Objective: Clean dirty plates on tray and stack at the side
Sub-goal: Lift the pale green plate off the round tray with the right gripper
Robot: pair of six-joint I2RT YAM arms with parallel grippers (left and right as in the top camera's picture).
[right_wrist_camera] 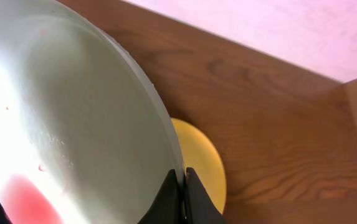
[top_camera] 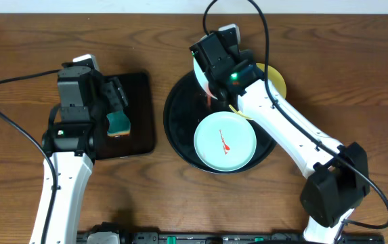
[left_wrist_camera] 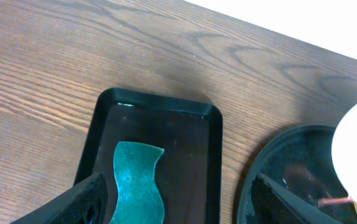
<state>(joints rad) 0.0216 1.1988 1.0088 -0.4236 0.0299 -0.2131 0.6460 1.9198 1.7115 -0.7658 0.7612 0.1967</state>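
My right gripper [right_wrist_camera: 182,186] is shut on the rim of a light blue plate [right_wrist_camera: 72,118], holding it tilted above the back of the round black tray [top_camera: 180,115]. Red sauce [right_wrist_camera: 25,196] smears its face. A second light blue plate [top_camera: 225,141] with a red streak lies flat on the tray's front. The pale yellow plate [top_camera: 275,78] sits behind the right arm at the tray's far right edge. My left gripper [left_wrist_camera: 181,180] stands open over the rectangular tray, its fingers wide either side of a teal sponge [left_wrist_camera: 138,183].
The smaller rectangular black tray [top_camera: 139,102] lies left of the round tray, with a strip of wooden table between them. The round tray's rim [left_wrist_camera: 278,168] and the lifted plate [left_wrist_camera: 356,149] show at the left wrist view's right edge.
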